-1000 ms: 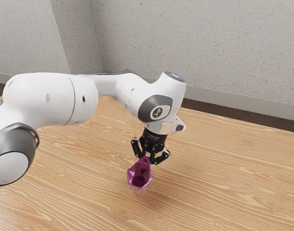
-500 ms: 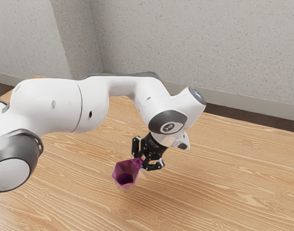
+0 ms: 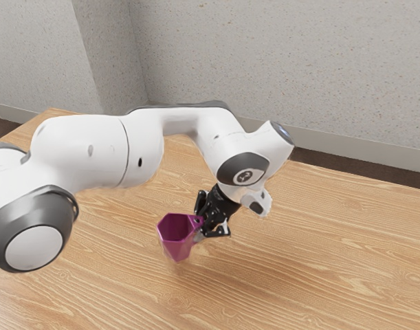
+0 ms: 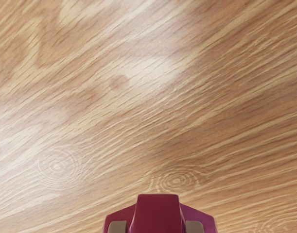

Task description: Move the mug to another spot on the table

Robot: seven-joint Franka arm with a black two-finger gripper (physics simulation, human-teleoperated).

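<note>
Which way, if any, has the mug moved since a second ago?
Yes. Held in the gripper, the mug has shifted toward the exterior view's left across the table and turned upright.

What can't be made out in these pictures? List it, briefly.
Mug, gripped side: exterior view, hidden by the gripper.
Mug body: wrist view, cut off by the lower edge.
Whether the mug touches the table: exterior view, too close to tell.
</note>
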